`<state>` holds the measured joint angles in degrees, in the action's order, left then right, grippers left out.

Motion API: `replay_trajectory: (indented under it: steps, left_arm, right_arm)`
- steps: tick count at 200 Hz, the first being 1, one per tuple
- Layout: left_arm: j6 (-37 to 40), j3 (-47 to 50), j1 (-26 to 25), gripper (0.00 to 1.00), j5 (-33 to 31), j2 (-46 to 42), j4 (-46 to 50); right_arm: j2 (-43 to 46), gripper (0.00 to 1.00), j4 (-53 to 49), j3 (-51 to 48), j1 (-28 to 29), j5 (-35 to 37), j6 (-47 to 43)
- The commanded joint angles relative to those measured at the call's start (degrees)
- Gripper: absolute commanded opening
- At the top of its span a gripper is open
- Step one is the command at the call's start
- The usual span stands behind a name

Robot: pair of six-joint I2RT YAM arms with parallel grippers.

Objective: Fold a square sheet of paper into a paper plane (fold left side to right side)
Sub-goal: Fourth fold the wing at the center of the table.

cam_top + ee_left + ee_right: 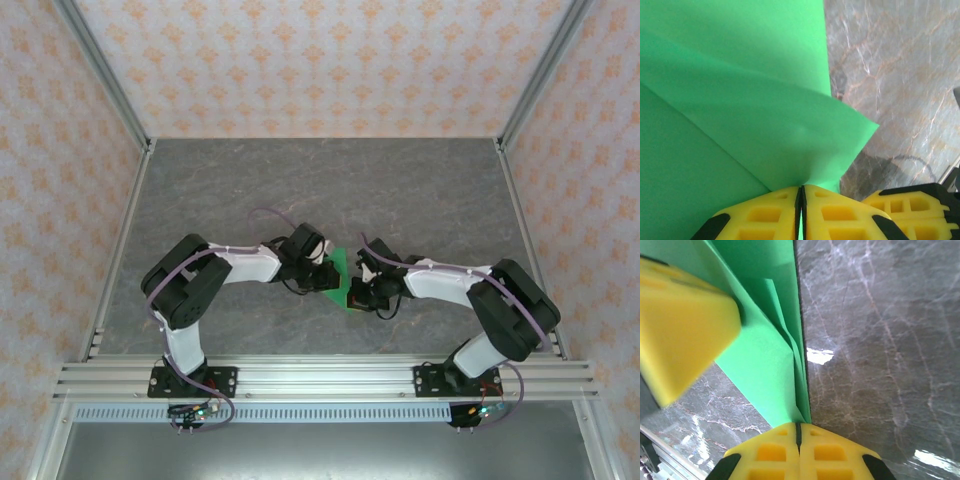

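Note:
The green sheet of paper is folded into layers and held at the grey table top between both arms. My left gripper is shut on one edge of it; in the left wrist view the yellow fingertips pinch the paper, which spreads up and left with a diagonal crease. My right gripper is shut on the other end; its fingertips clamp several stacked layers of the sheet. The left gripper's yellow finger shows at the upper left of the right wrist view.
The marbled grey table top stretches behind and beside the arms. Patterned walls close in the back and sides. A metal rail runs along the near edge, by the arm bases.

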<state>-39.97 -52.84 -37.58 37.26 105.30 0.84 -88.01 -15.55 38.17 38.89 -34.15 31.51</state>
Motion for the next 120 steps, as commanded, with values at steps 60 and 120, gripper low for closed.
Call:
replay_trajectory:
  steps: [60,120]
  left_arm:
    - [5.2,-5.5,7.0,0.12,-2.1,3.2,4.6]
    - [6.4,-1.6,7.3,0.12,-2.3,-5.5,6.4]
  right_arm:
    - [-4.5,0.0,-13.0,-4.3,0.0,11.6,-1.2]
    - [-4.9,0.0,-12.9,-3.7,0.0,11.6,-1.3]
